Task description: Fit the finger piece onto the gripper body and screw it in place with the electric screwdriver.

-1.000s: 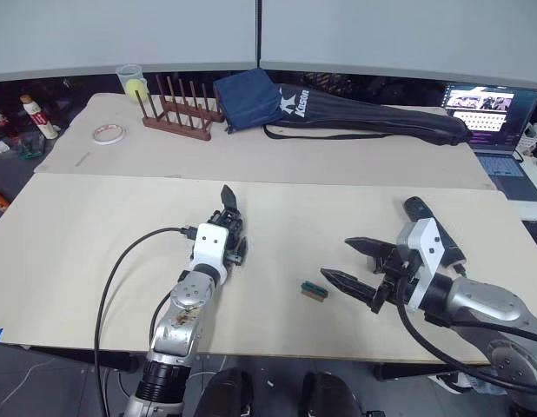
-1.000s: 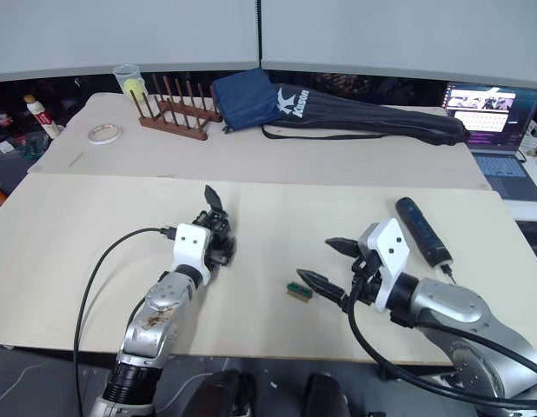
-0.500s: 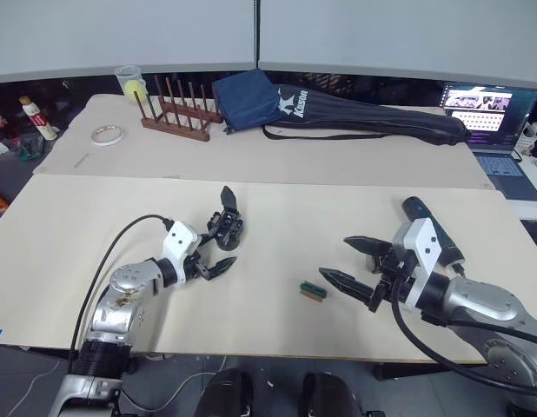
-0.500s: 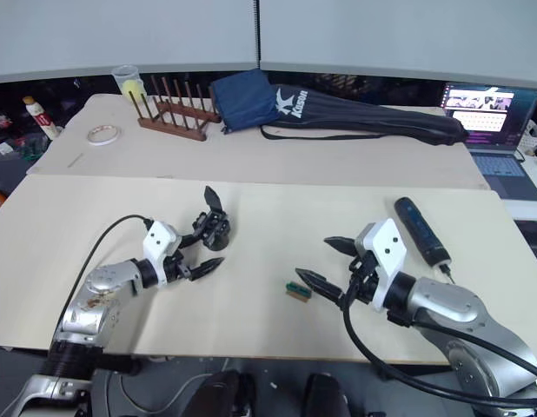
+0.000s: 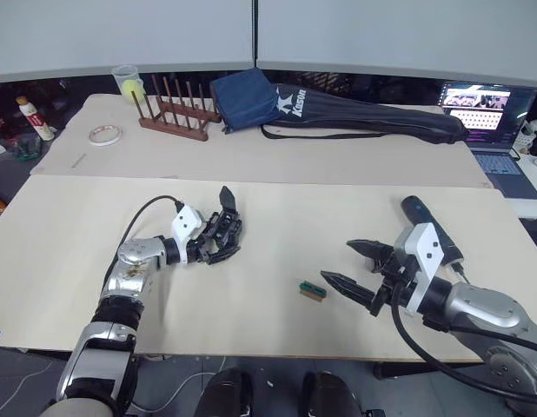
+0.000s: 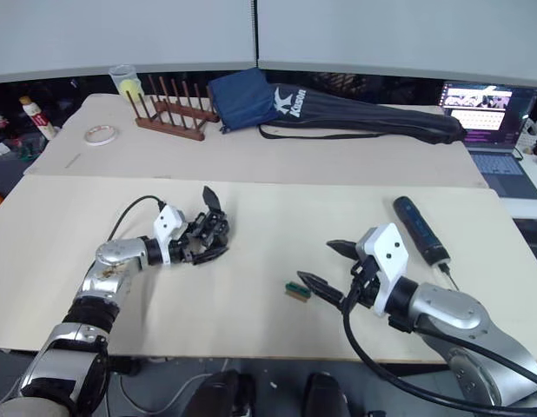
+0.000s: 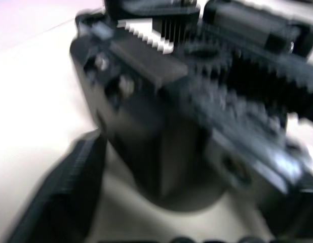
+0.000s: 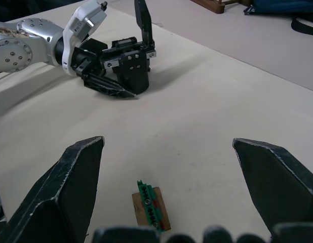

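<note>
Now I'm straddling the gripper body point(image 8: 130, 65) with my left gripper's point(image 5: 218, 247) parted fingers; it's looking rigid, chunky, best clasped across its block; my right gripper point(image 5: 359, 271) is gaping

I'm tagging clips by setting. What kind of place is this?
Probably a robotics lab or workshop: wide pale worktables, a gripper body awaiting assembly beside an electric screwdriver, and an open laptop at the edge.

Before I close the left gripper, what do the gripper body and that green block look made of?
The gripper body looks like matte black plastic, maybe with some metal parts: flat dull faces, toothed ridges and small screw heads. The green block looks like a green circuit-board strip on a tan, wood-like base; too small to be sure. The left gripper is open around the body.
</note>
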